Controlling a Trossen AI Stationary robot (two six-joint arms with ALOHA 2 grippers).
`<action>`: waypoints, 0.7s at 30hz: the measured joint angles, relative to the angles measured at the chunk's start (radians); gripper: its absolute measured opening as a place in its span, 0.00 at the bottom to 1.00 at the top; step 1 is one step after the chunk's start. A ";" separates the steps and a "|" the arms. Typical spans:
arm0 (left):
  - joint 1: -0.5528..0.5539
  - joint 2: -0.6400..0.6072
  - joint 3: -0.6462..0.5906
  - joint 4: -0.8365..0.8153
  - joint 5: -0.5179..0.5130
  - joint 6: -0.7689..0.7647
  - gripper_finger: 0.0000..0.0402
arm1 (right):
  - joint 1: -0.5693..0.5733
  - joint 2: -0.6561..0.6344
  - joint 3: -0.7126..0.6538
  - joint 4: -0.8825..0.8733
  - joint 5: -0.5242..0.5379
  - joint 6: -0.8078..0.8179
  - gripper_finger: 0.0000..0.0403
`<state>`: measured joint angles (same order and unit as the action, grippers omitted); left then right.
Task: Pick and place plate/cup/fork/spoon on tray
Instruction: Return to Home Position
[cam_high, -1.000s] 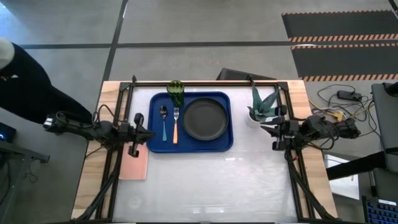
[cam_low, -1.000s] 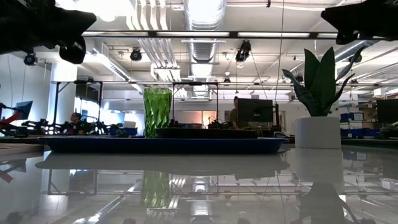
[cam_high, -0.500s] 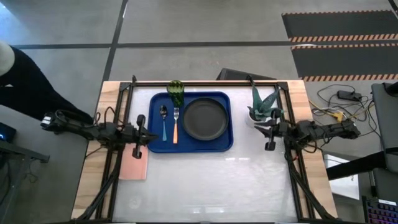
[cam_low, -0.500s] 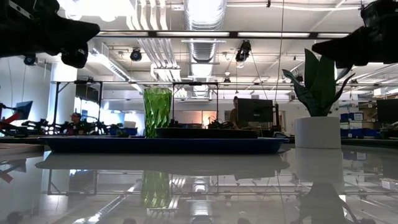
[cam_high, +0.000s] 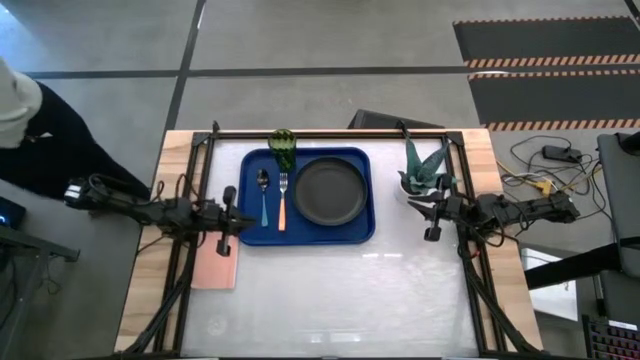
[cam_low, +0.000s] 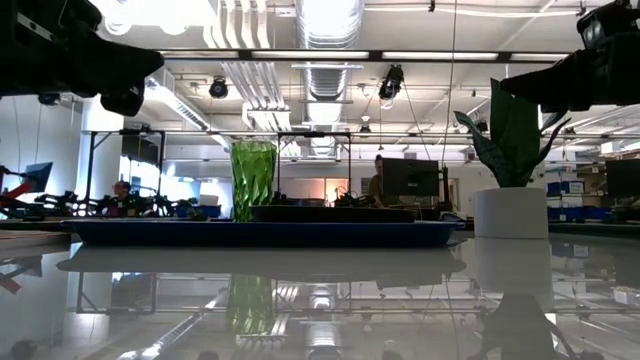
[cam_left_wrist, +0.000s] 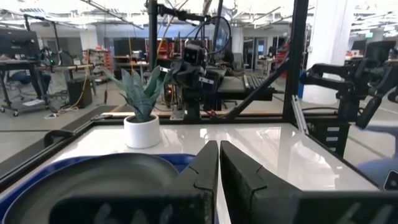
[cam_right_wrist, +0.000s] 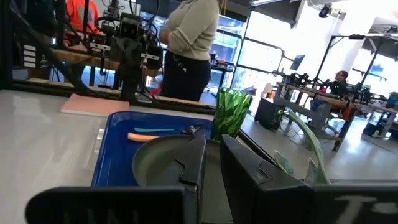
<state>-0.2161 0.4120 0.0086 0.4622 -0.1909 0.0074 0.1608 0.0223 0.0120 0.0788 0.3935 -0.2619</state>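
Plate (cam_high: 329, 192), cup (cam_high: 283, 149), fork (cam_high: 282, 201), spoon (cam_high: 263, 196) all on tray (cam_high: 355, 233), tabletop far edge. Left tool (cam_high: 224, 219) fingers together, empty; right tool (cam_high: 432, 218) narrow gap, empty. Risk, as judged: right arm sweep could clip potted plant (cam_high: 424, 170) close by.

Glossy white bench (cam_high: 330, 290) — wood edged.
It is carrying the blue tray (cam_high: 305, 232), a potted plant (cam_high: 422, 170) and a pink flat rectangle (cam_high: 215, 268).

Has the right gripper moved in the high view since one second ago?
Yes. The right gripper has shifted toward the tray, and now sits more directly in front of the potted plant.
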 joint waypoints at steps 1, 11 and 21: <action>0.000 0.004 0.000 0.000 0.000 0.000 0.00 | 0.000 0.000 0.000 0.000 0.000 0.000 0.09; 0.000 0.055 0.000 0.000 0.000 0.000 0.00 | 0.000 0.000 0.000 0.000 0.000 0.000 0.09; 0.000 0.104 0.000 0.000 0.000 0.000 0.00 | 0.000 0.000 -0.001 0.000 0.000 0.000 0.09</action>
<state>-0.2161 0.5155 0.0090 0.4623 -0.1909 0.0071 0.1608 0.0221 0.0113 0.0788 0.3935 -0.2619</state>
